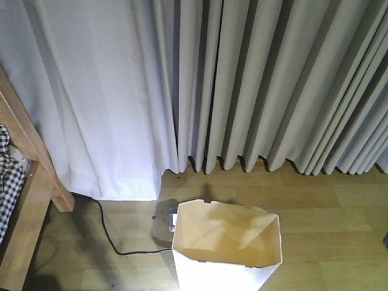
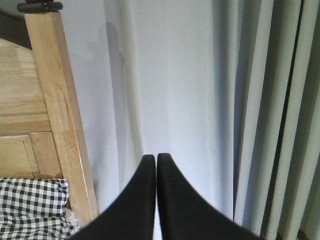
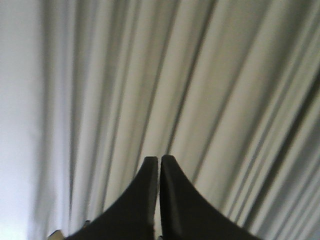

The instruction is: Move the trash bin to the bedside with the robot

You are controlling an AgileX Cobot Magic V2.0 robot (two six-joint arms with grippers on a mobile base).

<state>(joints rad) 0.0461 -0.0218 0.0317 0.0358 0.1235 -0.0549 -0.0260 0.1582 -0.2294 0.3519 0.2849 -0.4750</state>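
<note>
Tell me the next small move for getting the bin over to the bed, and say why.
Probably nudge the trash bin leftward across the floor toward the bed frame. The bin stands upright with open floor between it and the frame. Both hands, left hand and right hand, look shut and hold nothing. A black cable lies in that path.

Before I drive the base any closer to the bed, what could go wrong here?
1. A black cable lies on the floor between the trash bin and the bed frame; the bin could snag on it.
2. A small grey device sits against the bin's left rear corner and may get dragged along.
3. Both the left gripper and right gripper are shut on nothing, so the thin bin could tip.
</note>
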